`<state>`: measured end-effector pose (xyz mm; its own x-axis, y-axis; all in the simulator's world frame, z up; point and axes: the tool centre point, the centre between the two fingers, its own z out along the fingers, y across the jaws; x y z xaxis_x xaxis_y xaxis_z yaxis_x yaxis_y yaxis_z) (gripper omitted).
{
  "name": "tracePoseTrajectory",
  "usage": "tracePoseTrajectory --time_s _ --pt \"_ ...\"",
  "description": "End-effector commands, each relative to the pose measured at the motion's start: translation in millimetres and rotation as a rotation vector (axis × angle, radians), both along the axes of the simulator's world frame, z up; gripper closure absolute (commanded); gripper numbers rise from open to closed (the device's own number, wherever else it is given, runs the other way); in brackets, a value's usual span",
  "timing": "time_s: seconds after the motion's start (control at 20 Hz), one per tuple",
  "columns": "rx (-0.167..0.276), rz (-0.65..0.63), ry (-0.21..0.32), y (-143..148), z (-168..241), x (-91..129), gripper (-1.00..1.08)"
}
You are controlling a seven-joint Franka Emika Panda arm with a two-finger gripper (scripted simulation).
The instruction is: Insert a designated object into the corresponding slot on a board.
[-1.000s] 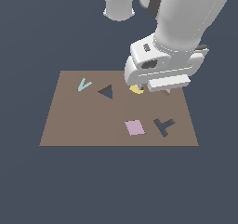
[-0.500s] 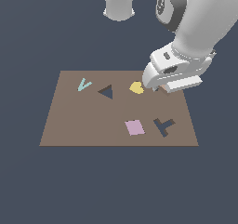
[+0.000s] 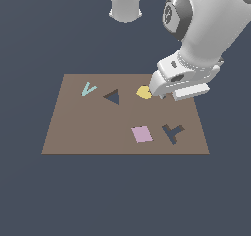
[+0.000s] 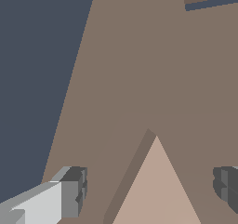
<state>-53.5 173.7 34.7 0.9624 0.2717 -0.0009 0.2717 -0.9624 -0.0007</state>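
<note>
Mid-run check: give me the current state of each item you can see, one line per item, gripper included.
gripper: open, fingers on either side of the triangle piece, not closed on it
triangle piece: lying flat on the board, not grasped
triangular slot: empty
T-shaped cut-out: empty
yellow heart: flat on the board, beside the gripper
pink square: flat on the board
board: flat

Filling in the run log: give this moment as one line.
gripper: open, astride tan triangle | triangle: flat on board, ungrasped | triangular slot: empty
</note>
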Motion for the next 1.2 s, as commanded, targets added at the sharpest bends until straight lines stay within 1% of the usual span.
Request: tracePoseTrajectory --time_s 0.0,0.05,0.1,0.75,0.95,1.15 --pt "0.0 0.0 -0.001 0 -4 0 -0.92" --pt "0.0 0.0 -0.001 0 -5 0 -0.92" --pt "0.0 0.0 -0.001 0 -5 0 1.08" --pt "0.0 0.001 -0.001 -1 -4 0 1.08" --pt "0.0 0.012 -0.001 -8 -4 -1 1.08" --pt "0.0 0.033 -0.001 -23 -3 -3 1.08"
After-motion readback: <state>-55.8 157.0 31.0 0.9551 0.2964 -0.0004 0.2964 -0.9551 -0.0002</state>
